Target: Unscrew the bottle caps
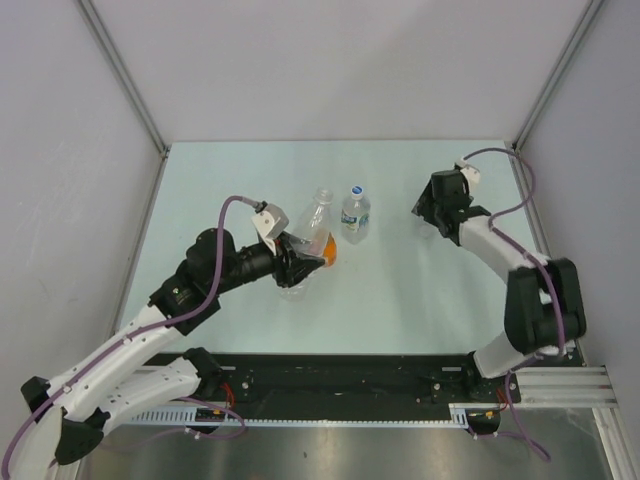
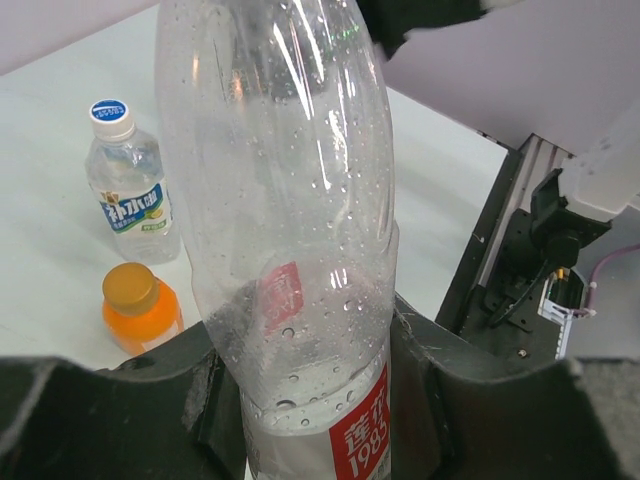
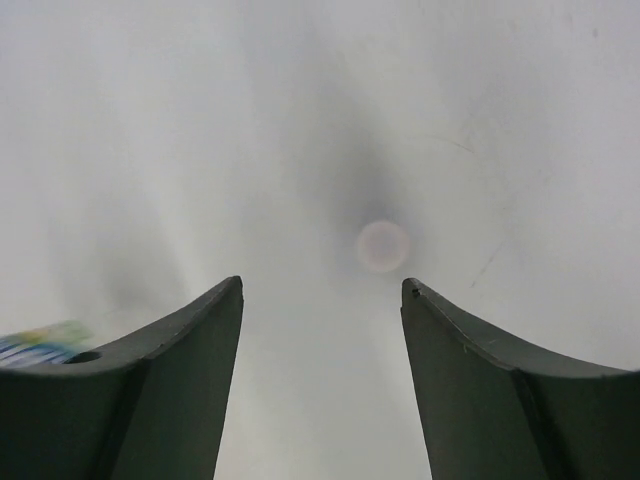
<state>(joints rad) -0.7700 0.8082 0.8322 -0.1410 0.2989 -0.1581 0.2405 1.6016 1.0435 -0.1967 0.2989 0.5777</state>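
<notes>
The left pincer (image 1: 296, 262) holds the slim clear bottle (image 2: 290, 250), and well to the right of it the right pincer (image 3: 322, 285) is spread wide over a small whitish cap (image 3: 383, 246).

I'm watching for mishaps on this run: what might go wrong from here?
The slim clear plastic bottle with the reddish label, held tilted by the left gripper, could knock the squat orange bottle close beside it. The blurred whitish round spot below the open right gripper may be a loose cap; it might roll away.
</notes>
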